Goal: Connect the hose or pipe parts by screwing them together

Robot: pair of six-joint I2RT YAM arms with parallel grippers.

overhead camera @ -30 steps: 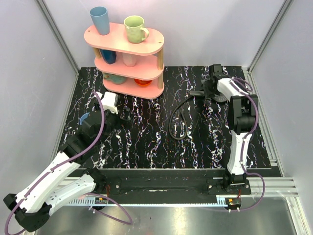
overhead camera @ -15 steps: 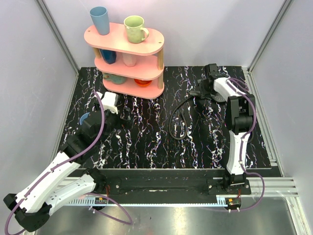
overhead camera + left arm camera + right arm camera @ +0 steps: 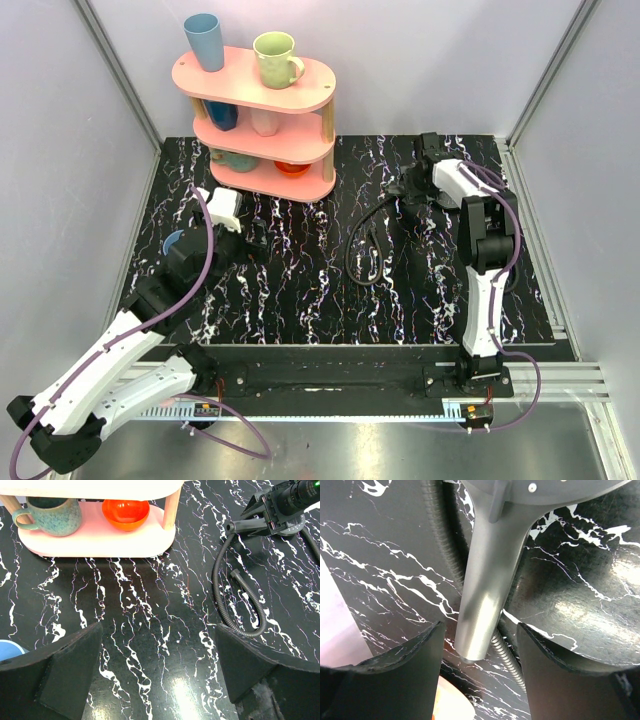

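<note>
The shower head (image 3: 487,575) lies at the far right of the table, its grey handle pointing left in the left wrist view (image 3: 246,526). My right gripper (image 3: 479,625) (image 3: 420,178) is open over the handle's free end, with a gap on each side of it. The black hose (image 3: 349,255) (image 3: 240,607) lies in a loop on the table; one stretch passes under the handle (image 3: 507,655). The hose's other end (image 3: 234,573) lies loose. My left gripper (image 3: 157,675) (image 3: 255,240) hovers wide open and empty above the table's left half, well away from both parts.
A pink three-tier rack (image 3: 262,85) with cups stands at the back left; its bottom shelf holds an orange bowl (image 3: 125,512) and a teal mug (image 3: 50,515). A blue cup (image 3: 172,243) sits beside the left arm. Grey walls close in the table.
My right gripper has shifted a little to the left along the shower head's handle. The left arm has not moved.
</note>
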